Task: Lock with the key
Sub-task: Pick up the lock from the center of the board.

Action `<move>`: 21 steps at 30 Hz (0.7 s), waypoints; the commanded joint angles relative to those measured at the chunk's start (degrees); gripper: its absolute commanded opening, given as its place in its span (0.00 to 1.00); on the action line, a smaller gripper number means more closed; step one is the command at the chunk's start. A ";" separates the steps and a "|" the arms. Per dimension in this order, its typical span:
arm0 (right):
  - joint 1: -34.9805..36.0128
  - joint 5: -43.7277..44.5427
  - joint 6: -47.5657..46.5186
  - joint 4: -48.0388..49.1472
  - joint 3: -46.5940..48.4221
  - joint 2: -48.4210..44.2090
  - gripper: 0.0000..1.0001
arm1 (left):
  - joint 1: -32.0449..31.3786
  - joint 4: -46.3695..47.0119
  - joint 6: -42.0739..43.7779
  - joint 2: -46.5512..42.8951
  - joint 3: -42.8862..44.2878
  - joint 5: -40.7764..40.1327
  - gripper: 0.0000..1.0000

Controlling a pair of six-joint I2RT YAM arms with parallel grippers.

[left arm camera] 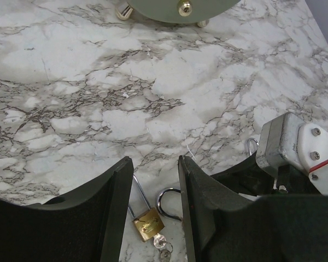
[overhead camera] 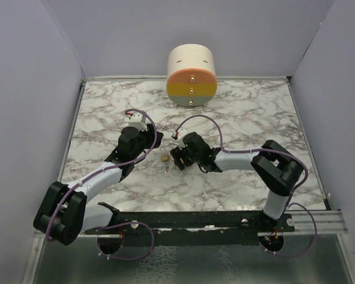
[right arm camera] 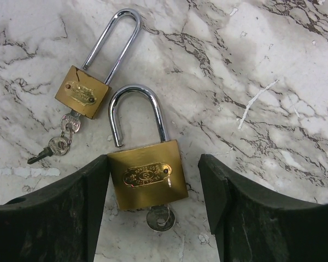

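Note:
A large brass padlock (right arm camera: 147,177) lies flat on the marble, its shackle open and a key (right arm camera: 161,218) in its bottom. My right gripper (right arm camera: 153,164) is open around its body: the left finger touches the lock's side and the right finger stands apart. Beside it lies a small brass padlock (right arm camera: 83,91) with a long shackle and its own keys (right arm camera: 57,143) on a ring. My left gripper (left arm camera: 156,164) is open, with the small padlock (left arm camera: 148,222) showing between its fingers. In the top view both grippers meet at mid-table, left gripper (overhead camera: 147,145) and right gripper (overhead camera: 178,157).
A cream cylinder (overhead camera: 191,74) with an orange, yellow and grey-green banded face and brass knobs stands at the back edge of the marble table (overhead camera: 254,118). Grey walls close in the left, right and back. The right wrist (left arm camera: 298,150) sits close to the left fingers.

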 commanded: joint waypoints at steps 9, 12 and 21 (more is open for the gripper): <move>1.65 7.91 3.29 -12.83 -0.97 5.36 0.61 | 0.65 0.30 0.50 -1.46 1.43 -0.69 0.43; 1.90 8.86 3.74 -14.08 -1.05 5.56 0.64 | 0.80 0.30 0.44 -1.70 1.37 -0.62 0.43; 3.99 10.48 6.53 -16.92 -1.23 5.08 0.69 | 0.77 0.30 0.12 -2.18 1.33 -0.63 0.43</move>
